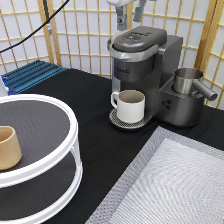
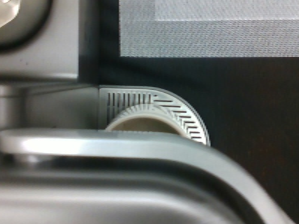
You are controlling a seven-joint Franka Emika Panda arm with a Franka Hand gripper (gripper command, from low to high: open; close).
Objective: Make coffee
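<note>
- The grey single-serve coffee machine (image 1: 145, 70) stands on the black table (image 1: 85, 100); its lid is down. It is the landmark for all positions below.
- The two-finger gripper (image 1: 129, 11) hangs directly above the machine's lid, clear of it. Its two pale fingers (image 1: 120, 19) are spread apart with nothing between them.
- The white handled mug (image 1: 129, 105) sits on the round perforated drip tray (image 1: 120, 121) at the machine's front, under the brew head. The wrist view shows the mug's rim (image 2: 142, 124) and the slotted tray (image 2: 172, 107) below the machine's silver lid edge (image 2: 101, 142).
- The steel frothing jug (image 1: 190, 82) sits on the machine's side base, toward the exterior view's right.
- The white two-tier round stand (image 1: 37, 150) is well apart from the machine, toward the exterior view's left and bottom; a tan handleless cup (image 1: 9, 147) rests on its upper tier.
- The grey woven mat (image 1: 170, 185) lies below the machine.
- The blue ribbed tray (image 1: 30, 75) lies to the machine's left.
- The coffee pod cannot be seen in either view.
- Small marks on the machine's front cannot be read.
</note>
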